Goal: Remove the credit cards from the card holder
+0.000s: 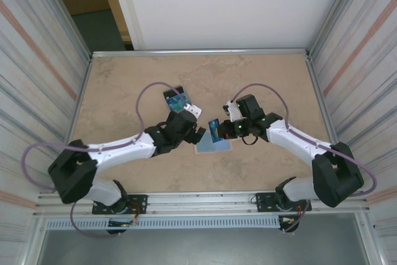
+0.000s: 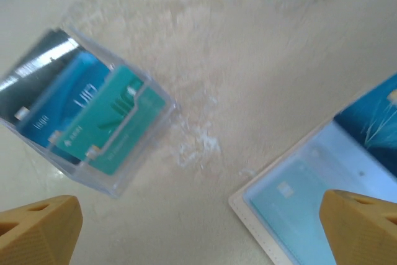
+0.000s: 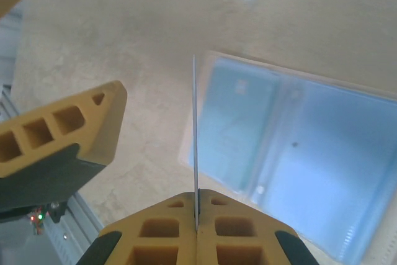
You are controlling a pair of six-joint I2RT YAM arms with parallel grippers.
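MIDDLE OF THE TABLE [image 1: 124,79]: The right gripper [image 3: 197,231] is clamped on one edge of a blue card [image 3: 195,128], seen edge-on from its wrist camera and held above the open card holder [image 3: 310,153], clear of its pockets. The holder lies flat between the two arms with its pale blue inner faces up. Just beside it, the left gripper [image 2: 198,228] hangs with its jaws spread wide and nothing between them. Farther back, a clear box [image 2: 124,178] rests on the table with stacked cards [image 2: 105,113] inside, black, blue and teal fanned over one another.

The card looks light, stiff and slick. It is a thin plastic sheet that offers little but its edges, so a pinch across the flat faces near one edge, as here, seems the sound hold. A loose grip would likely let it slide or twist. The holder appears soft and light, and liable to drag along when a card is pulled from a pocket, so it may need pressing down on a bare face.

A pale rectangle with a small chip-like mark shows in one pocket of the holder. Whether it is another card behind a cloudy sleeve cannot be told. Part of the holder is cut off by the frame edge in both wrist views, the printing on the boxed cards is blurred, and how deep the fingers bite on the card is hidden.
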